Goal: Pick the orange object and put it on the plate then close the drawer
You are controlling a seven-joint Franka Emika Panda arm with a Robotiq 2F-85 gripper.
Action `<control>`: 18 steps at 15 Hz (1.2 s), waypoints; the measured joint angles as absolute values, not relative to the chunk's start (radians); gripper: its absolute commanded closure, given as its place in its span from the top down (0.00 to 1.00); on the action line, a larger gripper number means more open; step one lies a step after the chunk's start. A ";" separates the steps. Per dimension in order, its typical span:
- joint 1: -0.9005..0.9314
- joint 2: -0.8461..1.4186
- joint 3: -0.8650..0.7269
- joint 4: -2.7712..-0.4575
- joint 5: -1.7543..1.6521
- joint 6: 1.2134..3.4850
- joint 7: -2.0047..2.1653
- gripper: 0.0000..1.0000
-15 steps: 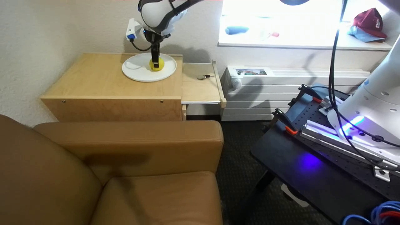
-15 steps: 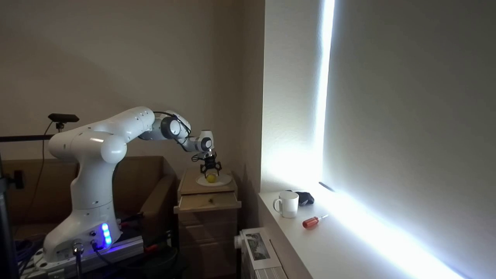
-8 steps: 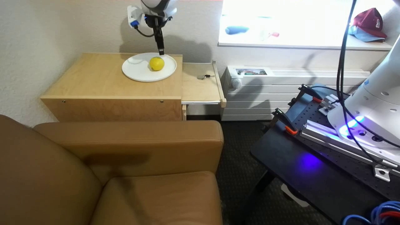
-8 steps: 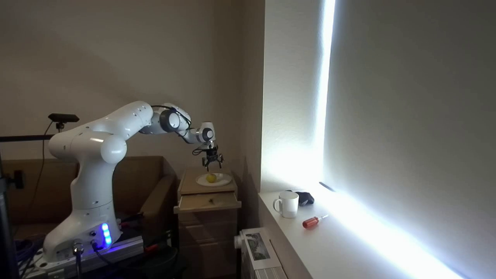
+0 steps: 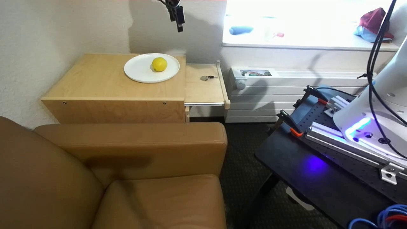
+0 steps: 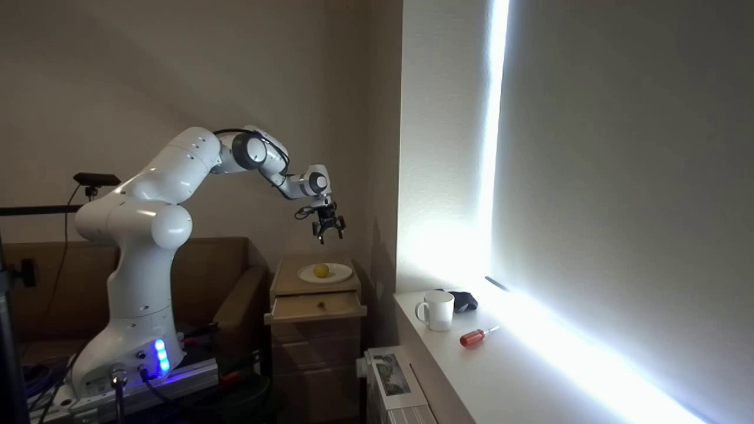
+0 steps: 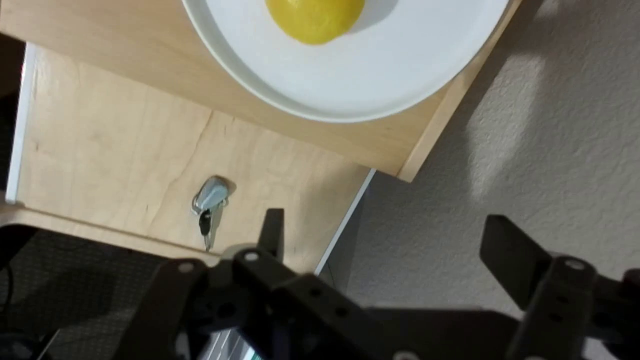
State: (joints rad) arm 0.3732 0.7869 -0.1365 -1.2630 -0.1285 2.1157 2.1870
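The orange object, a yellow lemon-like ball, rests on the white plate on top of the light-wood side table. Both also show in the other exterior view, the ball on the plate. In the wrist view the ball and plate are cut by the top edge. The drawer is pulled out below the tabletop; its front panel faces the robot, its inside shows in the wrist view. My gripper is open and empty, above and apart from the plate and drawer.
A small key with a fob lies in the drawer. A radiator stands beside the drawer under the windowsill. A brown sofa stands in front of the side table. A white mug and red screwdriver are on the sill.
My open gripper has risen from around the ball and shifted toward the drawer side. The ball stays on the plate. The drawer has not moved.
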 measured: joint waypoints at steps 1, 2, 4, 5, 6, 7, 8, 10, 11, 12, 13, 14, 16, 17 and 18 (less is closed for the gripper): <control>0.364 0.762 -0.138 -1.305 -0.154 2.116 2.177 1.00; 0.353 0.737 -0.139 -1.351 -0.179 2.122 2.161 1.00; 0.333 0.707 -0.140 -1.413 -0.212 2.150 2.146 1.00; 0.329 0.707 -0.138 -1.410 -0.212 2.150 2.146 1.00; 0.330 0.709 -0.136 -1.405 -0.212 2.149 2.147 1.00; 0.334 0.713 -0.134 -1.400 -0.212 2.149 2.148 1.00; 0.338 0.714 -0.133 -1.399 -0.212 2.149 2.150 1.00; 0.341 0.717 -0.122 -1.384 -0.212 2.149 2.165 1.00; 0.343 0.717 -0.115 -1.371 -0.212 2.146 2.179 1.00; 0.347 0.717 -0.112 -1.363 -0.212 2.139 2.193 1.00; 0.348 0.715 -0.112 -1.363 -0.213 2.137 2.196 1.00; 0.344 0.712 -0.112 -1.372 -0.213 2.138 2.193 1.00; 0.325 0.698 -0.115 -1.420 -0.215 2.146 2.178 1.00; 0.308 0.682 -0.114 -1.463 -0.214 2.149 2.153 1.00; 0.288 0.662 -0.112 -1.508 -0.210 2.149 2.117 1.00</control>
